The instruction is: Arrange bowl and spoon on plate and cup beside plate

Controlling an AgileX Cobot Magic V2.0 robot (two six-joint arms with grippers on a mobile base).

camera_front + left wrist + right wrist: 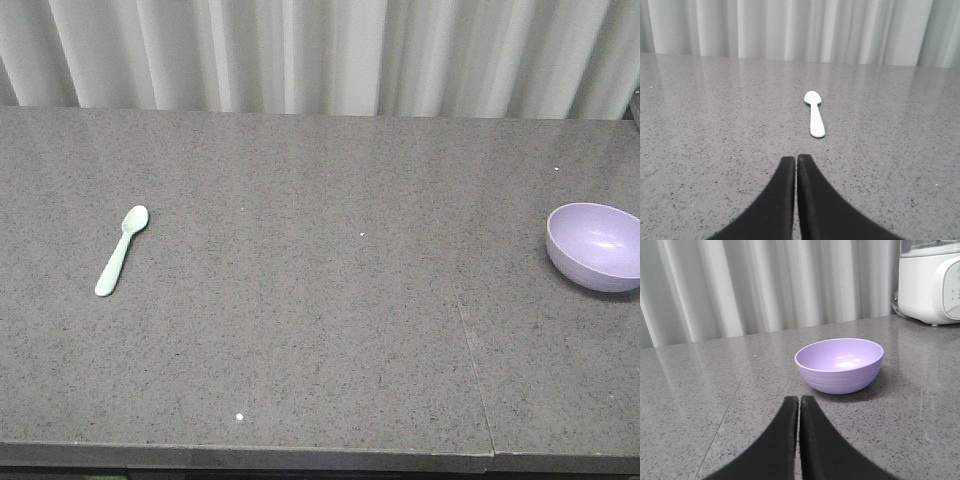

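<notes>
Facing spoon (122, 250), speckled counter (320, 360) before curtains (300, 50)

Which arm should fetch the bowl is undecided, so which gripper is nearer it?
Right. The right gripper has the bowl just ahead of its closed tips. The left gripper faces the spoon at the table's opposite end, with the bowl out of its view.

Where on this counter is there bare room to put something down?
The wide middle of the counter, between the spoon and the bowl, is bare, and so is the strip along the front edge. The right end is tighter: the bowl sits there, with a white appliance beyond it.
</notes>
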